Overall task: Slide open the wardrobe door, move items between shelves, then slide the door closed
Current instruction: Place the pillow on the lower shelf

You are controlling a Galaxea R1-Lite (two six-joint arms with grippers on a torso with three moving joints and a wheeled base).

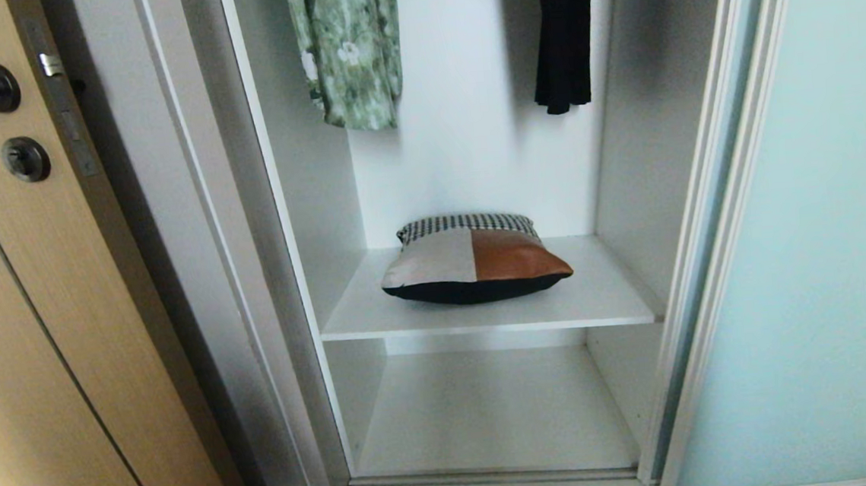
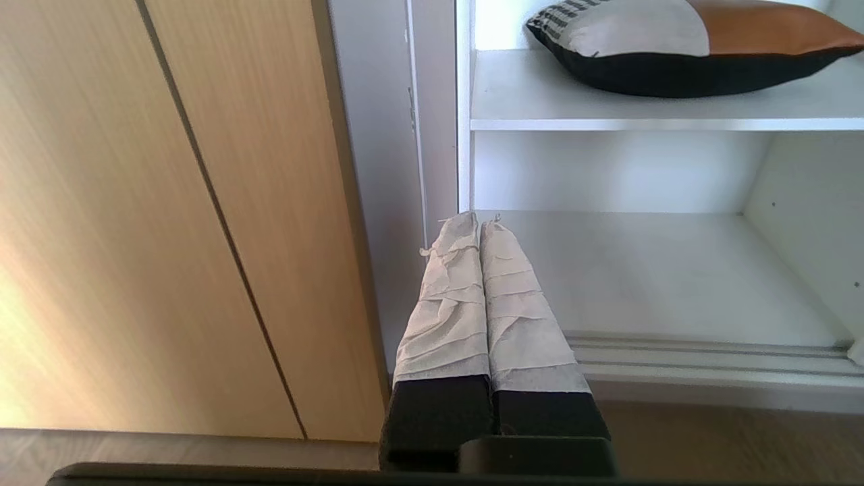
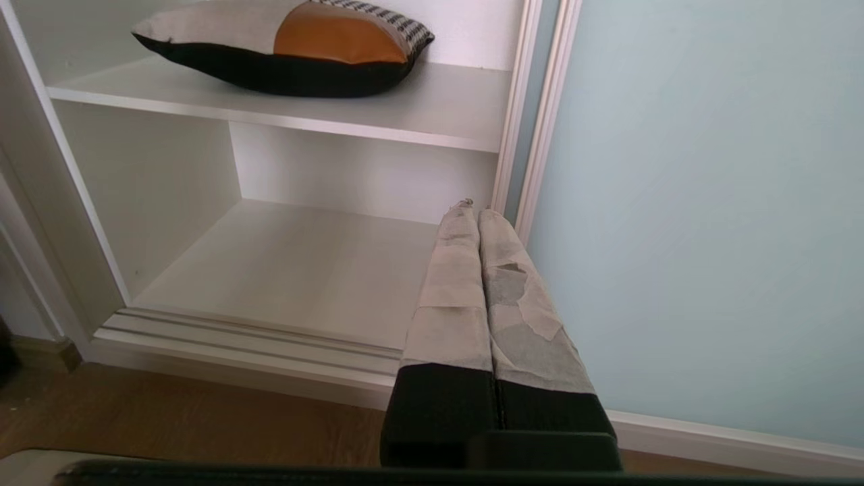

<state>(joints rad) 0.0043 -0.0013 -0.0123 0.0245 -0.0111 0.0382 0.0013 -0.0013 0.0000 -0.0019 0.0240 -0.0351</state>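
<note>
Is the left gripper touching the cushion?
Apart. Left wrist view: left gripper sits shut, low by the bottom shelf; the cushion lies on the shelf above.

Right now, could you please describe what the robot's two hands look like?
Both match: the left hand and right hand each have two long tapering fingers wrapped in wrinkled pale beige tape above black bases. The right hand's tape is torn and patchy.

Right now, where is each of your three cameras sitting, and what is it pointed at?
Head view: on the head, facing down into the open wardrobe; no arm shows.
Left wrist view: behind the shut left gripper, facing the lower shelf.
Right wrist view: behind the shut right gripper, beside the sliding door.
All three share the cushion.
</note>
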